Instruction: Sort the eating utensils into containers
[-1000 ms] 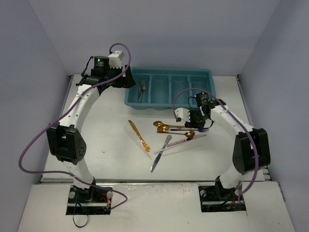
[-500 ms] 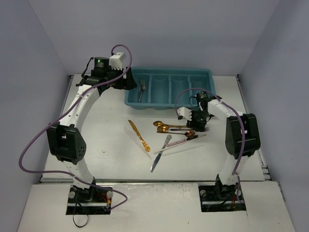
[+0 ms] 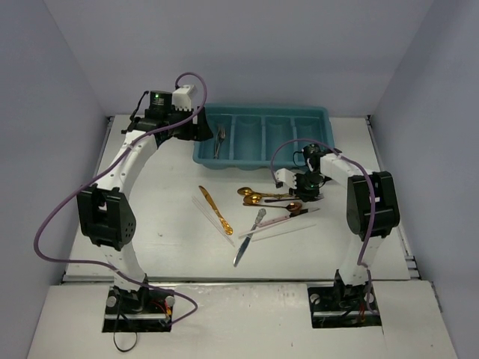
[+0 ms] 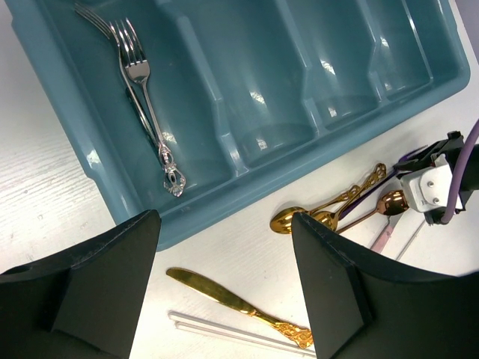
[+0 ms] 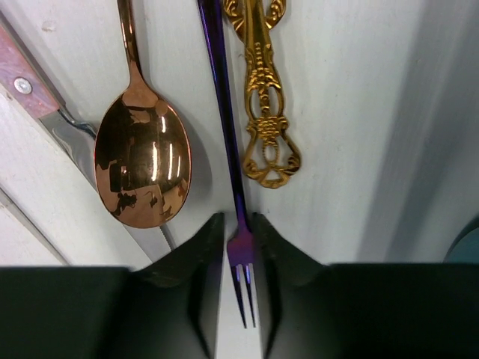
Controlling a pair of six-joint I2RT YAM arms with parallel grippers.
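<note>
The teal tray (image 3: 262, 163) lies at the back of the table, and two silver forks (image 4: 142, 82) rest in its leftmost compartment. My left gripper (image 4: 224, 224) hovers open over the tray's left rim, holding nothing. A gold knife (image 3: 215, 209), two gold spoons (image 3: 251, 196) and a silver knife (image 3: 243, 250) lie on the table. My right gripper (image 5: 238, 232) is down on the table with its jaws closed in on the neck of a purple fork (image 5: 224, 97). This fork lies between a copper spoon (image 5: 142, 168) and an ornate gold handle (image 5: 262, 112).
Clear thin sticks (image 3: 209, 213) lie beside the gold knife. A pink-handled knife (image 3: 277, 221) and another silver utensil (image 3: 258, 218) cross each other mid-table, close to the copper spoon. The tray's other three compartments hold nothing.
The right gripper has lowered onto the purple fork and narrowed its jaws around it. The left arm has barely moved above the tray.
</note>
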